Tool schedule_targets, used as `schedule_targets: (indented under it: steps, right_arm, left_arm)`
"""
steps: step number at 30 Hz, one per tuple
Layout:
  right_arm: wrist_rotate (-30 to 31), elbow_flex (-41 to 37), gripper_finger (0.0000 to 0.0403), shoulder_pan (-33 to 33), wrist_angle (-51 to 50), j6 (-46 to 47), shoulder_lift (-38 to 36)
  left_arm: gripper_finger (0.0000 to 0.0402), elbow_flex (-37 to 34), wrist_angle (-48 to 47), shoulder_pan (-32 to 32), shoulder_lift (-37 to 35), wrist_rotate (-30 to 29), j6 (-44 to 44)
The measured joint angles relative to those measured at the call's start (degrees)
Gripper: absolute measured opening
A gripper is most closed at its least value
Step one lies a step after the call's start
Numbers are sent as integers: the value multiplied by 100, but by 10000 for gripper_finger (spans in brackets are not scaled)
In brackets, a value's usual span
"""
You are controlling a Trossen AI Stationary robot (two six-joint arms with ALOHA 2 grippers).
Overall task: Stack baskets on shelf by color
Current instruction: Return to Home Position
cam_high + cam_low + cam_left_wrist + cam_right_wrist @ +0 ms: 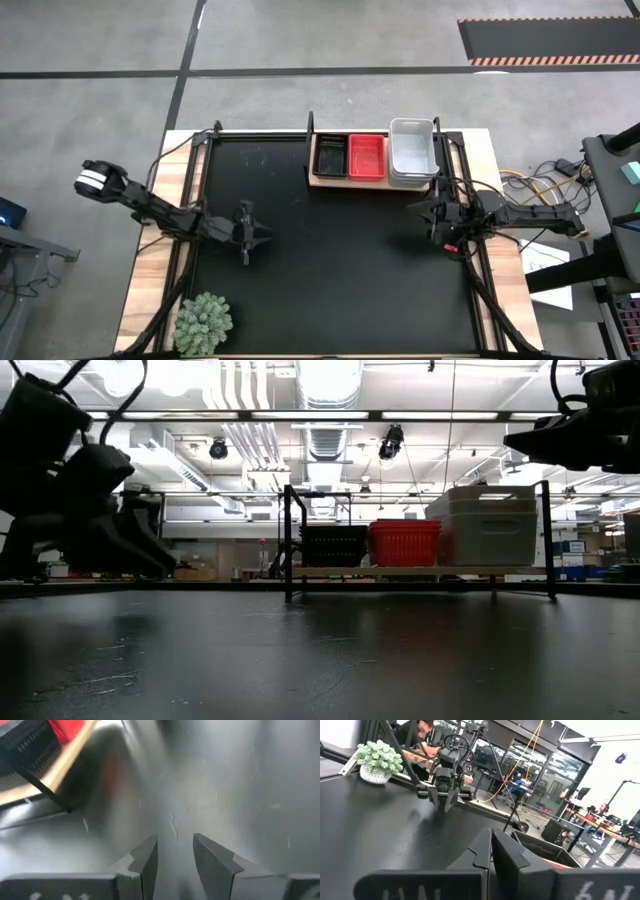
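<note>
On the wooden shelf (pixel 330 181) at the table's far side, black baskets (pixel 330 155), red baskets (pixel 366 157) and white baskets (pixel 413 152) stand side by side, bottoms on the board. The low view shows the black (pixel 333 546), red (pixel 404 543) and white baskets (pixel 488 525) in a row. My left gripper (pixel 265 238) hangs open over the bare mat left of centre, its fingers (pixel 145 862) apart with nothing between them. My right gripper (pixel 412 208) is shut and empty at the right, near the shelf's right end, its fingers (pixel 482 852) pressed together.
A spiky green plant (pixel 204 322) stands at the near left corner. The black mat (pixel 340 280) is bare between the arms. Black rods (pixel 290 540) frame the shelf. A person (pixel 417 735) shows beyond the table in the right wrist view.
</note>
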Motion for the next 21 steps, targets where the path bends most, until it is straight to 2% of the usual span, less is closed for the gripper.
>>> schedule_targets:
  steps: [13,21]
  right_arm:
    - [0,0,9,-9,5,0,199]
    - [0,0,9,-9,7,0,203]
  left_arm:
    - [109,21,107,-4,954,-13,-4]
    - [109,35,68,-4,1049,-11,-4]
